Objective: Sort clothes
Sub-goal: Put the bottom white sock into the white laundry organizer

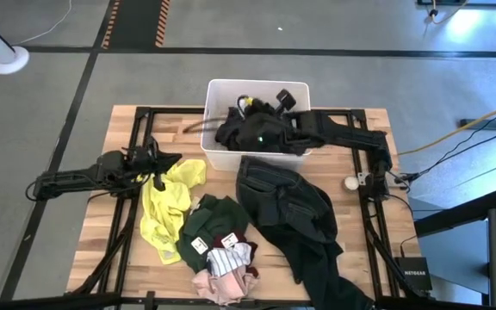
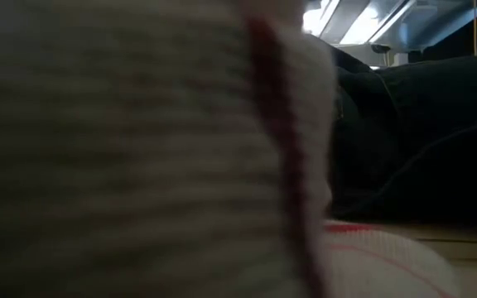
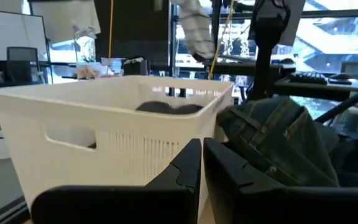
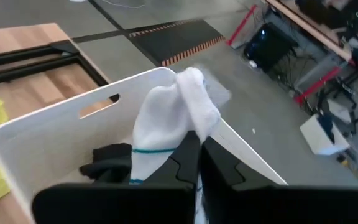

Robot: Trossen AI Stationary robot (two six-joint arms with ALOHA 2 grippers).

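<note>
Right gripper (image 4: 196,149) hangs above the white bin (image 4: 48,134), its fingers pinched together on a white sock with a teal stripe (image 4: 169,127) that dangles over the bin's interior, where a black garment (image 4: 107,160) already lies. From overhead the right arm reaches across the bin's right side and the sock is hard to pick out against the dark arm.

If the sock is let go from this height it could catch on the rim or drape over the wall instead of dropping inside, since it hangs above the bin. A thin hold on soft knit might also slip early.

Left gripper (image 3: 202,163) waits with its fingers shut and empty just beside the bin's outer wall, near the yellow top (image 1: 166,207). Dark jeans (image 1: 295,215) sprawl from the bin's front edge toward the table's near right corner. A dark green shirt (image 1: 218,220) lies between the yellow top and the jeans, with maroon, striped and pink pieces (image 1: 226,263) heaped at its near side. All of these look unsorted.
</note>
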